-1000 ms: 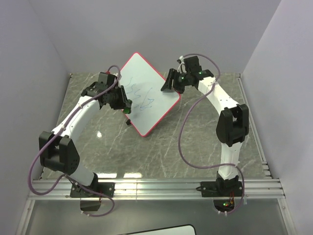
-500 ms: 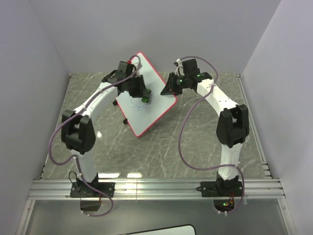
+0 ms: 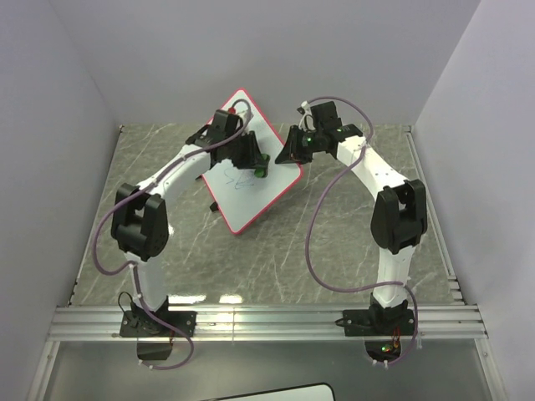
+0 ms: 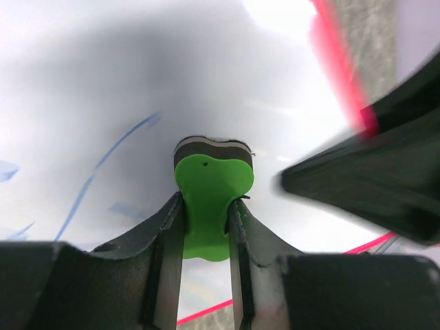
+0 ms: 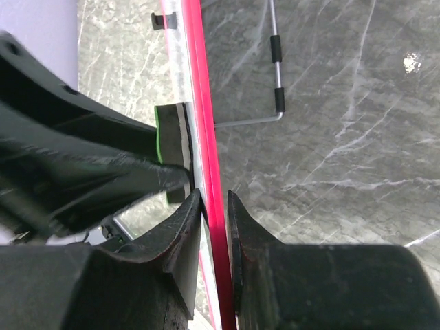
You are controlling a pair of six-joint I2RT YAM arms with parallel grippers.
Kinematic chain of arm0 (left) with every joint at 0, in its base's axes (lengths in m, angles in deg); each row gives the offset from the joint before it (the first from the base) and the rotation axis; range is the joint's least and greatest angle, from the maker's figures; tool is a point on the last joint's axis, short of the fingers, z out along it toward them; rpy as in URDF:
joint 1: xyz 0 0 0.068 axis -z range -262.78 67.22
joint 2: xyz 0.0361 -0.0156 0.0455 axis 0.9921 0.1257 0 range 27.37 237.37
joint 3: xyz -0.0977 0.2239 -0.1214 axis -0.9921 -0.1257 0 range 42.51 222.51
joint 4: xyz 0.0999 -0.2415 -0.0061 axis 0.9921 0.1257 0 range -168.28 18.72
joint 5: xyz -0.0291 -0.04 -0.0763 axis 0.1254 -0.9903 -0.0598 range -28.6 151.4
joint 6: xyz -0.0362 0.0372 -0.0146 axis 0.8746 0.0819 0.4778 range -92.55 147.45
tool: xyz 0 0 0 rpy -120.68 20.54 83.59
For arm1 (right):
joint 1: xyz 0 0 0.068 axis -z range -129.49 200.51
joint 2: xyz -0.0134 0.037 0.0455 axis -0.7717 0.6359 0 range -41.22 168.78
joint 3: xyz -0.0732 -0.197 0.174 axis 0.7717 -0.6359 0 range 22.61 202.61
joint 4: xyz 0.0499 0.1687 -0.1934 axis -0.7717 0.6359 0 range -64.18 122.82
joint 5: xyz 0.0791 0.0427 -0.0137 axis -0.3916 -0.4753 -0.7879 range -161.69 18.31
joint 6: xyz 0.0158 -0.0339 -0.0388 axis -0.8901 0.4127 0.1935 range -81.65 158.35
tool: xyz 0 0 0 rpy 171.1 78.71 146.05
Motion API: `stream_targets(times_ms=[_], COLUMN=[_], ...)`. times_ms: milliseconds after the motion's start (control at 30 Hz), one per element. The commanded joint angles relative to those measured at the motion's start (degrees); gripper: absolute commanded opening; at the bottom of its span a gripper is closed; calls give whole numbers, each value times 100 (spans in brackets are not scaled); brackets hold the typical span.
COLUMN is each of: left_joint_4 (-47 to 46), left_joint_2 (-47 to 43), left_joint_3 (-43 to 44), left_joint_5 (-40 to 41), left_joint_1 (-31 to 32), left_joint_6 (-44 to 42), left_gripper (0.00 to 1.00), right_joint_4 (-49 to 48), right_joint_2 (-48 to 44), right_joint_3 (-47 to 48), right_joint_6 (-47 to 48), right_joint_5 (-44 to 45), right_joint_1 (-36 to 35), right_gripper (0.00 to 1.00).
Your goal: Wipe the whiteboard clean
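1. White and glossy, the whiteboard (image 3: 251, 205) stands tilted at the far middle of the grey marbled table (image 3: 251, 271), one corner pointing up, with its red-pink frame all round.
2. Blue scribbles (image 3: 237, 181) are on the board's middle. In the left wrist view they (image 4: 103, 161) sit to the left of the pad, so I'd say the job is only partly done.
3. The green eraser (image 4: 210, 199) is pinched firmly between the jaws of the left gripper (image 4: 206, 206), its dark felt face flat against the board, close to the right-hand frame.
4. Over on that edge, the right gripper (image 5: 213, 199) has its jaws nipped onto the red frame, bracing the board.
5. Next, I'd sweep back towards the ink in overlapping passes, with the felt flat and the pressure steady.
6. Watch the push: behind the board is only a thin wire stand (image 5: 277, 65), so leaning too hard could rock it or twist it out of the right gripper's pinch.
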Motion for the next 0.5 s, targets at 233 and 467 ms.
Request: stream_targets(times_ms=[233,467], left_joint_4=[-1010,-1300], left_joint_2=[-703,-466], left_joint_3=[-3066,-3305], left_joint_5=[-91,-64], left_joint_1=[-508,-675], left_joint_6=[354,538], left_gripper=[0,0], right_joint_4=[621,638], right_joint_2=[-352,-458], right_joint_3=[-185,-211], right_joint_6=[190,217], right_joint_5=[309,221], right_joint_1=[-212,-212], right_gripper=[0,0])
